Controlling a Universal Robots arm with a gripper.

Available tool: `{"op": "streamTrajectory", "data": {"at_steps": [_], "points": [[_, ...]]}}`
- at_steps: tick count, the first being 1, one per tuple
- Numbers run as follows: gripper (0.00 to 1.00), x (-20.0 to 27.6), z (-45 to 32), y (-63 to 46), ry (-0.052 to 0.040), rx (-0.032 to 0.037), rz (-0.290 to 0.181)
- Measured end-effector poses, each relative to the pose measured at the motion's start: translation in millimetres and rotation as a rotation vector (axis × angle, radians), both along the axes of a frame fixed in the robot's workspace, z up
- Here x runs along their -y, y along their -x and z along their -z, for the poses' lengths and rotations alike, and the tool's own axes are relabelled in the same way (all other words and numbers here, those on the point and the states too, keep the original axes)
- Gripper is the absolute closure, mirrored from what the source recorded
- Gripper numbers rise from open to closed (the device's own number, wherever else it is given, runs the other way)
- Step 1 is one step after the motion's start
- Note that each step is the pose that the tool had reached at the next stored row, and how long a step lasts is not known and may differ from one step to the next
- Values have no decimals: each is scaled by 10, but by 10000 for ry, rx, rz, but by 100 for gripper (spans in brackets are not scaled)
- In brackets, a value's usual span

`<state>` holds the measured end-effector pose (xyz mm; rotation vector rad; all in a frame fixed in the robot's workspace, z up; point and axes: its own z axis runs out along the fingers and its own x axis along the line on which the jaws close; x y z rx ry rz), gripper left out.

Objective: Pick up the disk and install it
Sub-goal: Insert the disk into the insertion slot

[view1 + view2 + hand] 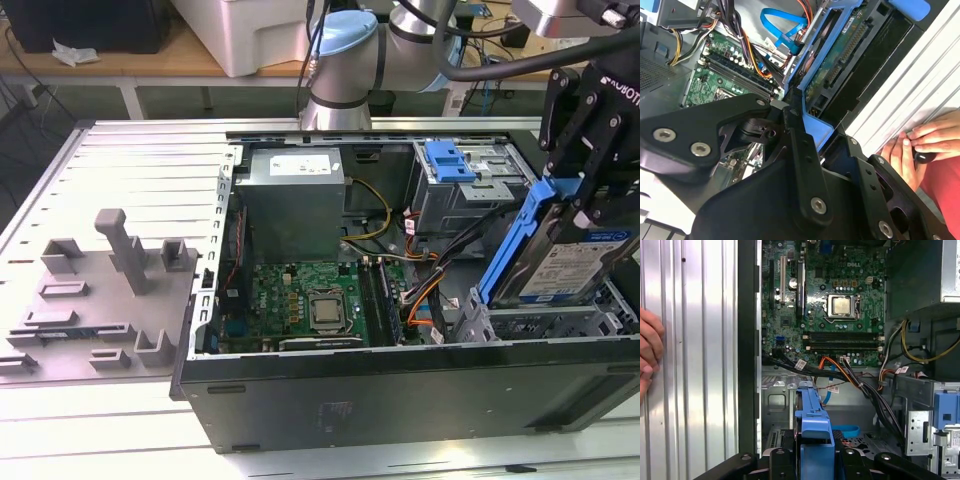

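Pincer (pixel 583 200) clenched on the disk (pixel 572 268) by its blue frame holds it tilted above the drive bay (pixel 560 322) at the exterior view's right end of the computer case (pixel 400 395), where a skewed entry could snag nearby cables (pixel 452 268).

In the exterior view, the disk (pixel 565 262) is partly covered by the gripper (pixel 585 200) clamped on it. Both are cut off at the exterior view's right, and the print on the disk's label is too small to be made out. In the first wrist view, the blue carrier frame (pixel 814 420) is seen edge-on with its near end hidden behind the gripper, and a person's hand (pixel 647 352) is cropped by the picture's edge. In the second wrist view, the hands (pixel 920 145) are cropped likewise, and a small dark object (pixel 926 157) held at the fingertips cannot be identified.
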<state>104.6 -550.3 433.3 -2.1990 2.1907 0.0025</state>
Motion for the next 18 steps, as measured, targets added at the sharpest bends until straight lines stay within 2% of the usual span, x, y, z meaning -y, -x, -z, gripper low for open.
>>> {"op": "streamTrajectory", "data": {"at_steps": [18], "points": [[64,0,79,0,0,0,0]]}}
